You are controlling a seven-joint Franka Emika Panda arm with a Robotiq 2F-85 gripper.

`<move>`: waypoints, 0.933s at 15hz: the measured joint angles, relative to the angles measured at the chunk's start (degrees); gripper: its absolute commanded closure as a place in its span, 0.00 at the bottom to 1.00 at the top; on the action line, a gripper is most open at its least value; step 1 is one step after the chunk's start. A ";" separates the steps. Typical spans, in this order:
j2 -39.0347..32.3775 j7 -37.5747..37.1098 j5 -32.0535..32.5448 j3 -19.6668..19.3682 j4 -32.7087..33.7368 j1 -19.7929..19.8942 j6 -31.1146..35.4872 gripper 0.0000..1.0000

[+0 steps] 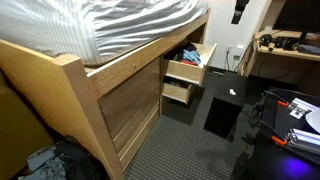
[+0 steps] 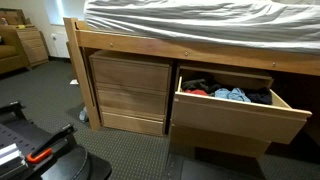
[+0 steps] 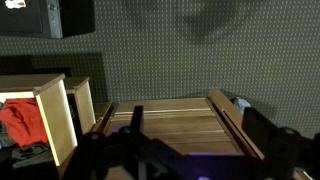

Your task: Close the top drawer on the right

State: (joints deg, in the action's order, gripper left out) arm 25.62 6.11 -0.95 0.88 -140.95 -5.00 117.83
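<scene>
The top drawer (image 1: 190,68) is a light wooden drawer pulled out from under the bed, with dark and blue clothes inside. It shows in both exterior views; its plain flat front (image 2: 238,113) faces the room. In the wrist view it stands at the left edge (image 3: 54,118), with a red cloth in it. My gripper (image 3: 195,113) is open and empty, its dark fingers spread wide over a light wooden panel (image 3: 175,115). It is apart from the drawer. I can make out the gripper near the top of the first exterior view, but not in the second.
A smaller open drawer (image 1: 178,93) sits below the top one. A closed wooden chest (image 2: 130,92) stands under the bed beside the drawers. The bed frame (image 1: 110,75) carries a striped mattress. A black box (image 1: 225,105) lies on the carpet, with a desk (image 1: 285,48) behind.
</scene>
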 measured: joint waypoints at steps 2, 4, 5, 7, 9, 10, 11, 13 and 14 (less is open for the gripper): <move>0.00 0.00 0.00 0.00 0.00 0.00 0.00 0.00; 0.00 0.00 0.00 0.00 0.00 0.00 0.00 0.00; 0.00 -1.16 0.05 0.03 0.00 0.11 -0.31 0.00; 0.19 -7.36 0.66 0.47 -0.09 0.87 -2.19 0.00; 0.65 -14.06 0.36 0.90 -0.34 1.24 -3.09 0.00; 0.87 -17.32 -0.07 1.08 -0.47 1.31 -3.11 0.00; 1.08 -20.36 -0.78 1.26 -0.58 1.38 -3.11 0.00; 1.20 -23.91 -1.88 1.70 -0.66 1.45 -3.09 0.00; 1.19 -23.86 -1.88 1.78 -0.66 1.45 -3.09 0.00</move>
State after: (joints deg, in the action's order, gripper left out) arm 26.80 -17.76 -2.84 2.66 -141.61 -3.54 114.74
